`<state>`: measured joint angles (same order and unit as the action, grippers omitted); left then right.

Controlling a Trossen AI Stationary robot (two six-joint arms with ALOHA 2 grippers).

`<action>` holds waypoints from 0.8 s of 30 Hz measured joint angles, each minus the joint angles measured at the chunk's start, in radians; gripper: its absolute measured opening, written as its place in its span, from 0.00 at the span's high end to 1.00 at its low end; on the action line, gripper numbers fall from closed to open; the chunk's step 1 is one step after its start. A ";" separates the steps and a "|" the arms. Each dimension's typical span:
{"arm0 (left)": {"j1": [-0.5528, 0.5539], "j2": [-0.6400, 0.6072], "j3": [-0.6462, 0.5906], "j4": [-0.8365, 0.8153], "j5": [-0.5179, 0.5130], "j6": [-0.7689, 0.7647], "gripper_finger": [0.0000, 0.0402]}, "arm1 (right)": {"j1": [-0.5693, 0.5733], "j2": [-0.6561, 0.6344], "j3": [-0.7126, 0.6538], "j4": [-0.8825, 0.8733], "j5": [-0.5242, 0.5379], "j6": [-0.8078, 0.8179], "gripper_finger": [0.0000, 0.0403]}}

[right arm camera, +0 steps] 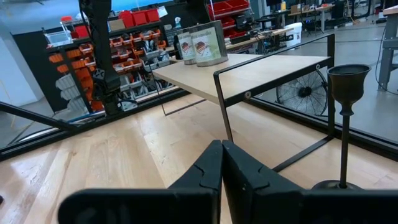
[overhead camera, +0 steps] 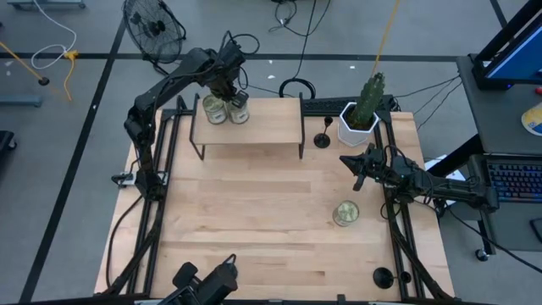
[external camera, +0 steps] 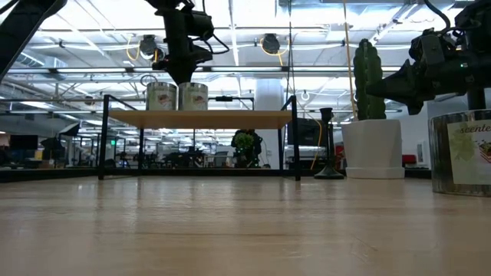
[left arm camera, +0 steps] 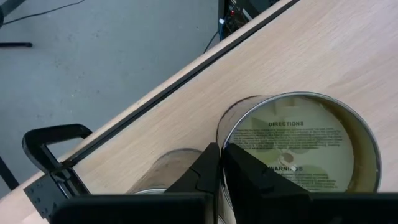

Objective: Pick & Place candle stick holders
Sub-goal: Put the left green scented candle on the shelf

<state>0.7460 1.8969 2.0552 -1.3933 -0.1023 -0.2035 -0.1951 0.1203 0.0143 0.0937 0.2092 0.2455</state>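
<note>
Nearest my right wrist camera stands one black candlestick holder (right arm camera: pixel 344 124), upright on the counter (overhead camera: pixel 254 220) just beyond my right gripper (right arm camera: pixel 221 163), whose jaws are pressed together on nothing. From overhead this same holder sits between the wire-legged shelf (overhead camera: pixel 250 123) and the white cactus pot (overhead camera: pixel 356 124), near the counter's far edge. A second round black base (overhead camera: pixel 383 276) shows at the near right corner; I judge it another holder, though its stem is not discernible. A third I cannot locate.

My right gripper hovers beside the cactus pot, pointed toward the upright holder, which I judge to be the next pick; the jaws would have to part before closing on the thin stem. A glass candle jar (overhead camera: pixel 345 213) stands on the counter close to that arm.

My left gripper (left arm camera: pixel 221 167) is over the shelf's far left corner, jaws clenched and empty, directly above two candle jars (overhead camera: pixel 225 109) standing side by side there. Risk noted: the slim stem sits close to the shelf leg, leaving little room for approach.
</note>
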 joint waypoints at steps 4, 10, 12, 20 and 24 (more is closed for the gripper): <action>0.000 0.000 0.000 0.001 -0.002 0.000 0.94 | 0.000 0.000 0.000 0.000 0.000 0.000 0.99; 0.000 0.000 0.049 0.001 -0.003 0.000 0.94 | 0.000 0.000 0.000 0.000 0.000 0.000 0.99; 0.000 0.000 0.093 0.003 -0.003 0.000 0.94 | 0.000 0.000 0.000 0.000 0.000 0.000 0.99; -0.019 -0.001 0.258 -0.069 -0.031 -0.033 0.88 | 0.000 0.000 0.000 0.000 0.000 0.000 0.99; -0.079 -0.001 0.277 -0.060 0.020 -0.044 0.85 | 0.000 0.000 0.000 0.000 0.001 -0.005 0.99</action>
<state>0.6671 1.8957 2.3318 -1.4529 -0.0822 -0.2473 -0.1951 0.1204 0.0143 0.0933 0.2100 0.2405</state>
